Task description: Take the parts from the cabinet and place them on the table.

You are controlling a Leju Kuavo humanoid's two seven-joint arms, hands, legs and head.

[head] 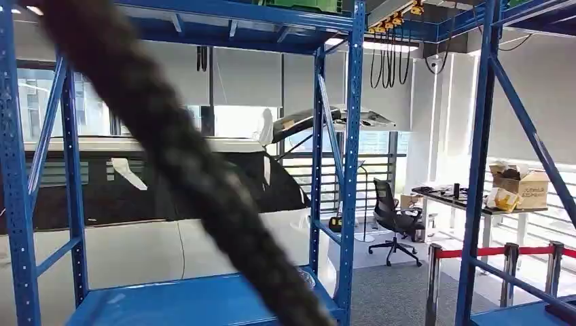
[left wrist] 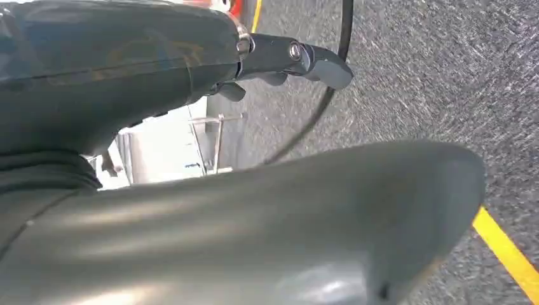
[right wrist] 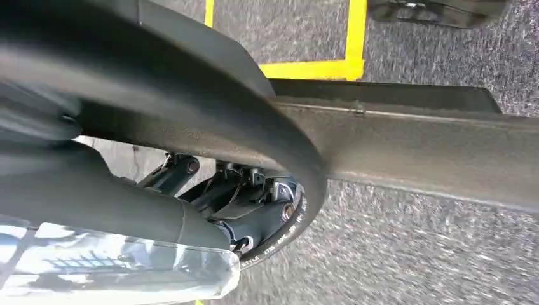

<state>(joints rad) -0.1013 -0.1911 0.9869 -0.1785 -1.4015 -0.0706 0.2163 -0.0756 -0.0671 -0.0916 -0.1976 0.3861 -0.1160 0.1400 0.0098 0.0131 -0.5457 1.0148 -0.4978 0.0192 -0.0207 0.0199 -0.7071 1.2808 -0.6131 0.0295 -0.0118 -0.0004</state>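
One black curved part point(right wrist: 210, 127) round right fingers point(right wrist: 254, 222), left fingers point(left wrist: 321, 63) spread

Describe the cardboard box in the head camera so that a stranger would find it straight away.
Look right of the blue racking to the long desk by the bright windows. The cardboard box stands at the desk's far right end, flaps open, the only brown carton there.

Head view: bright daylight from the rear windows point(head: 244, 122) — overexposed, washing out detail. A braided cable point(head: 183, 156) crosses close to the lens, out of focus. Both wrist views: carpet point(left wrist: 432, 70) streaked with motion blur — glare on the clear plastic point(right wrist: 114, 267).
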